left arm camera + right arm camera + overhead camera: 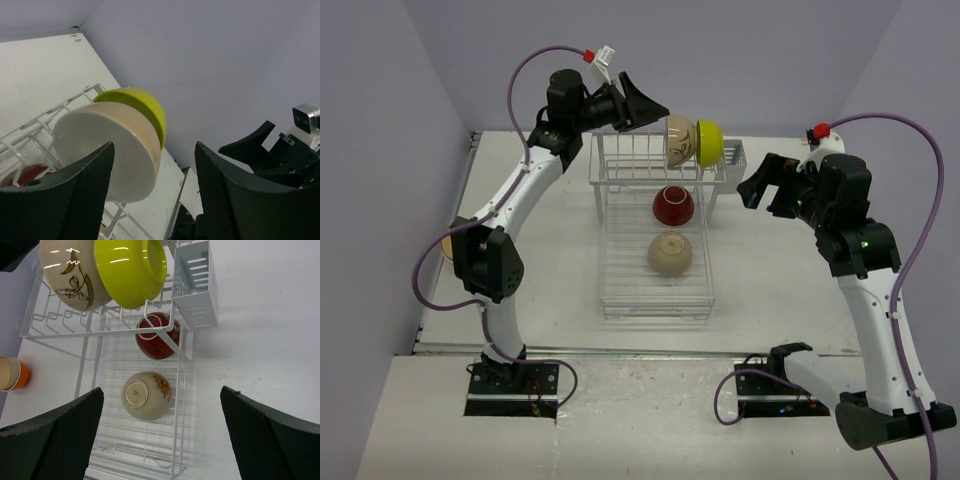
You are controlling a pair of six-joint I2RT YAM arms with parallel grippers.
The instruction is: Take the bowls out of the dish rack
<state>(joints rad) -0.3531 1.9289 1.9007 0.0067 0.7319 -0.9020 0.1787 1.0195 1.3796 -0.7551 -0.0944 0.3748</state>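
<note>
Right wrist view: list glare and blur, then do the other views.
Right wrist view: white glare streaks on the lime-yellow bowl and the leaf-painted beige bowl, no blur. Left wrist view: dark claw fingers fill the lower frame, no glare. Top external view: even, soft light.

Past my left gripper (pixel 154 150), fingers (pixel 75 200) spread wide, I see a cream bowl (pixel 100 145) on edge in the white dish rack (pixel 37 125), a lime-yellow bowl (pixel 142 102) close behind it.
</note>
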